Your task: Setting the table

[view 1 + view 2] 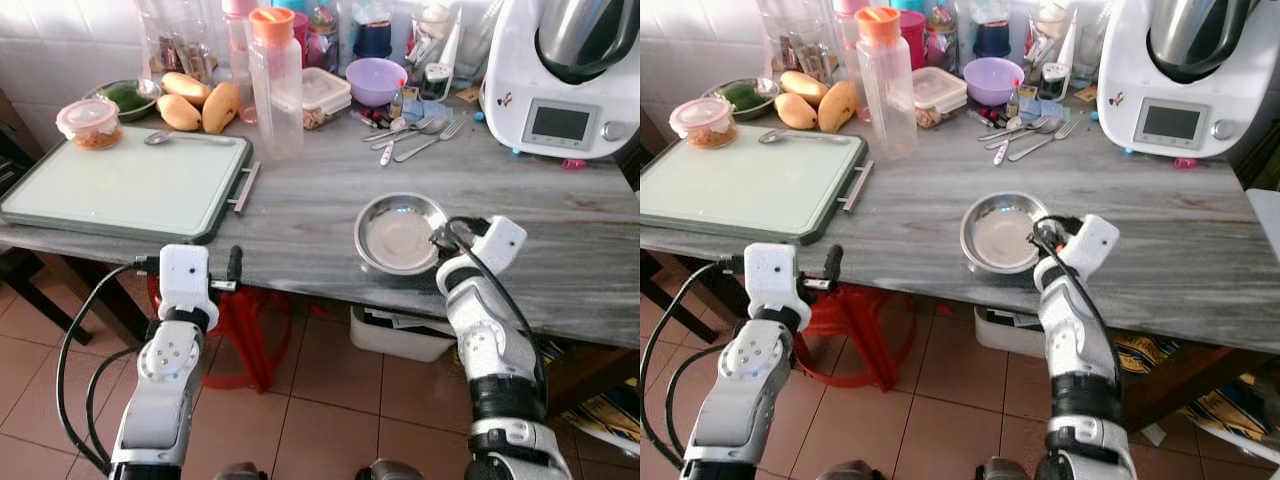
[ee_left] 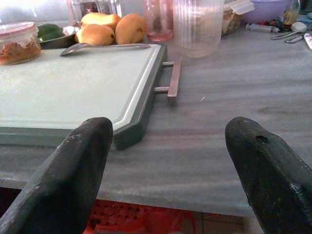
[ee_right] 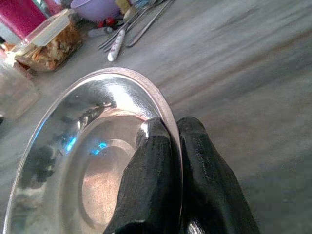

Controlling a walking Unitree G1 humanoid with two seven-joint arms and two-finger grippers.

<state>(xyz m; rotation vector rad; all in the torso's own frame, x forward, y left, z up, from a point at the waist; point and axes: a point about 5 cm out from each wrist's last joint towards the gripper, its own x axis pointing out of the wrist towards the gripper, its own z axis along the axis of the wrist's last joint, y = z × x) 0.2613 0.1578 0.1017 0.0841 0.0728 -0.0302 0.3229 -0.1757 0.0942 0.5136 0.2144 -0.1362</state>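
Observation:
A shallow steel plate (image 1: 395, 235) is held just over the grey stone table (image 1: 300, 215) near its front edge. My right gripper (image 1: 442, 238) is shut on the plate's right rim, one finger inside and one outside, as the right wrist view shows at the fingertips (image 3: 156, 146) on the plate (image 3: 87, 165). My left gripper (image 1: 236, 263) hangs open above the table's front edge, facing the green tray (image 2: 73, 87). A spoon (image 1: 185, 137) rests on the tray's far side. More cutlery (image 1: 415, 135) lies loose at the back.
The large tray (image 1: 130, 190) covers the table's left part. Behind stand a tall plastic bottle (image 1: 275, 85), mangoes (image 1: 200, 100), food tubs (image 1: 90, 122), a purple bowl (image 1: 375, 80) and a white kitchen machine (image 1: 565, 75). A red stool (image 1: 245, 320) stands under the table.

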